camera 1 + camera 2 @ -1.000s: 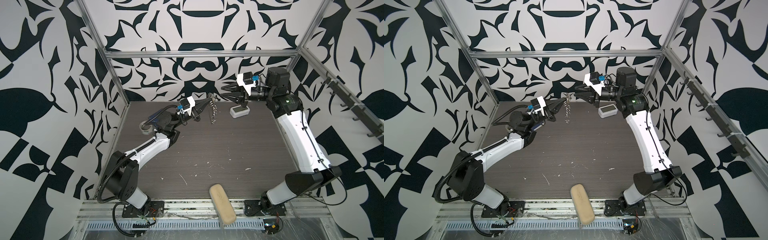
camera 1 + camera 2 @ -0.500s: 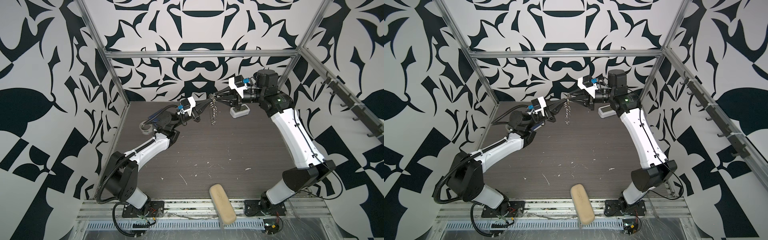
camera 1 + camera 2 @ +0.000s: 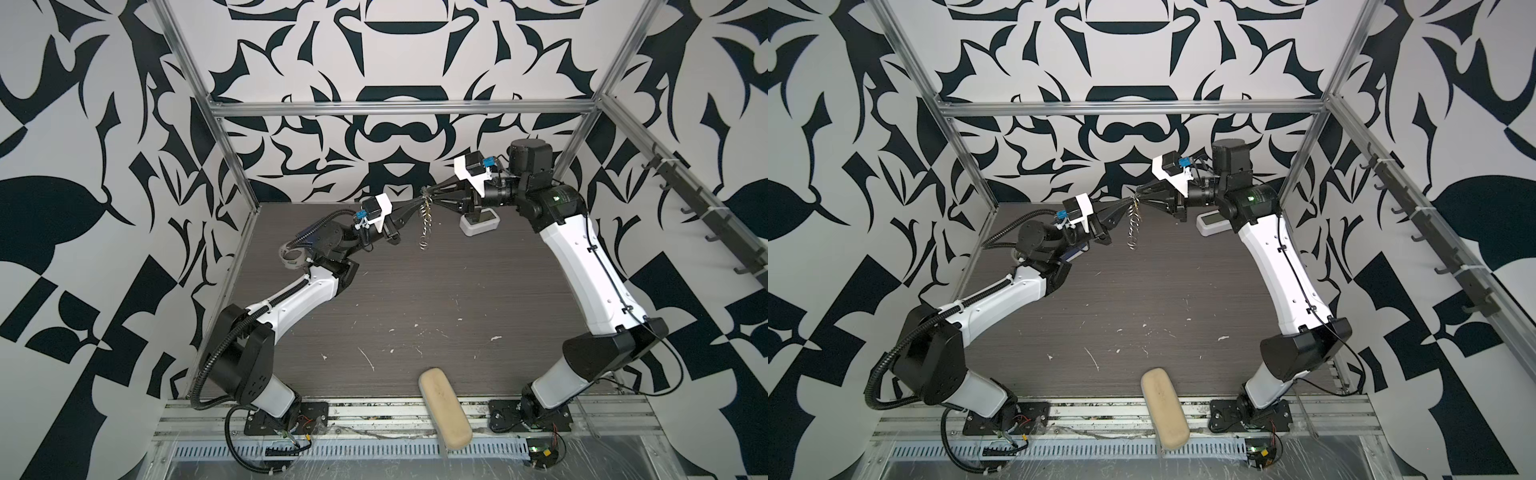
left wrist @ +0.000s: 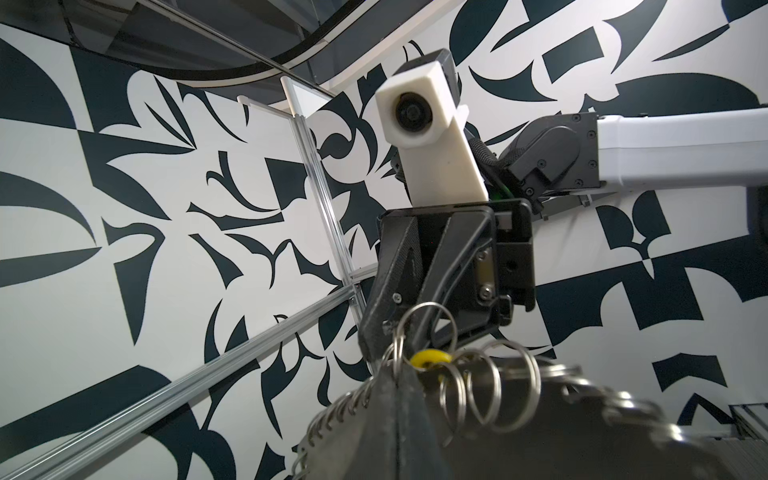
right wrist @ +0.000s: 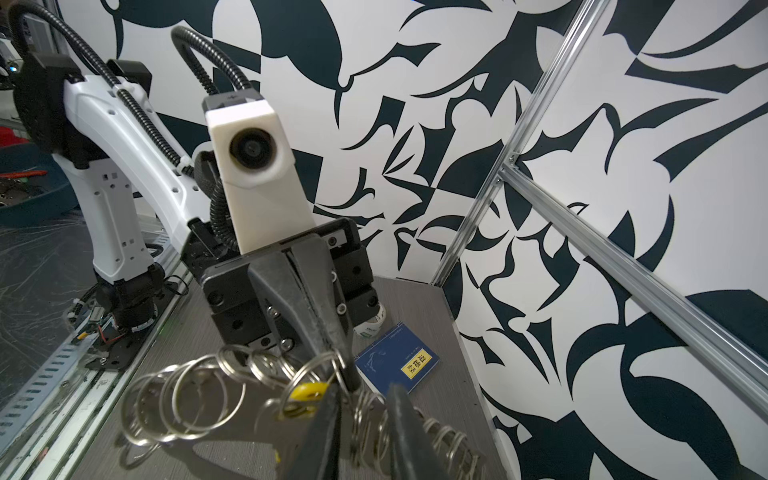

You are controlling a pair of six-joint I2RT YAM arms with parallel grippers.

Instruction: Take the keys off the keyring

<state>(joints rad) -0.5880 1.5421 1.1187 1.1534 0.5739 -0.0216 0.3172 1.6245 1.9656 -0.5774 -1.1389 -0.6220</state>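
Silver wire-ring keyring (image 3: 425, 222) with its small yellow-headed key (image 5: 308, 392) hangs at upper centre from the clamped-shut left gripper (image 3: 419, 204); the right gripper (image 3: 433, 200) straddles the rings, whether gripping I cannot tell, so seizing and working that key off looks next

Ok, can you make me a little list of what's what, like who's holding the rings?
left gripper: shut on the keyring, held in the air
keyring: rings dangling above the table
right gripper: fingers either side of the rings; grip unclear
keys: one yellow, among the rings
blue book: flat on the table
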